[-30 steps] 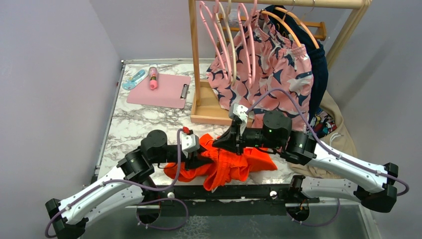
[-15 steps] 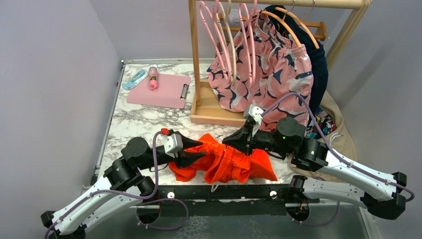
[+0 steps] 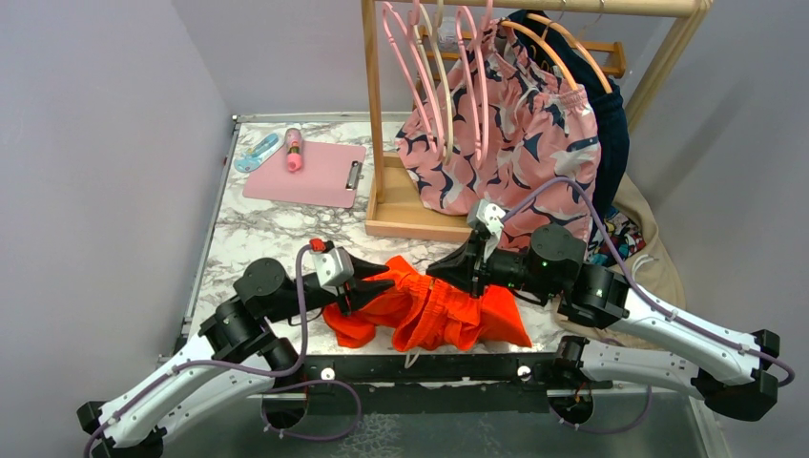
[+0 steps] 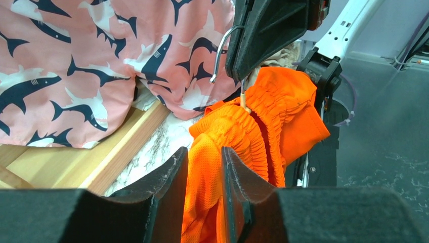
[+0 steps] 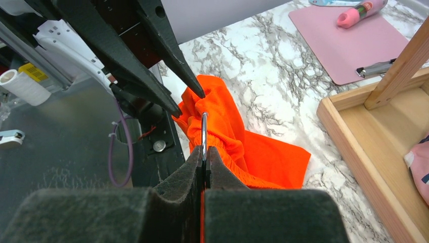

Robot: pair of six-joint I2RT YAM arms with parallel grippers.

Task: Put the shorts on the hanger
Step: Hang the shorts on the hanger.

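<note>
The orange-red shorts (image 3: 434, 313) lie bunched on the marble near the table's front edge. Their gathered waistband (image 4: 263, 126) rises toward the hanger's metal hook (image 4: 218, 55). My right gripper (image 5: 204, 152) is shut on that hook wire (image 5: 204, 129), just above the waistband. The hanger's body is hidden inside the fabric. My left gripper (image 4: 205, 154) reaches in from the left. A fold of the shorts' left edge fills the gap between its fingers. Seen from above, the left gripper (image 3: 386, 279) and the right gripper (image 3: 441, 270) face each other across the waistband.
A wooden rack (image 3: 372, 114) with a base tray (image 3: 410, 224) stands behind, holding pink hangers (image 3: 420, 76), orange hangers (image 3: 563, 48) and pink shark-pattern shorts (image 3: 515, 143). A beige garment (image 3: 658, 248) lies at the right. A pink clipboard (image 3: 305, 172) and a pink tube (image 3: 294, 150) lie far left.
The left gripper let go, drew back left with wide jaws, then came forward and narrowed on the shorts' left edge. The right gripper shifted right with the hook, then held still.
</note>
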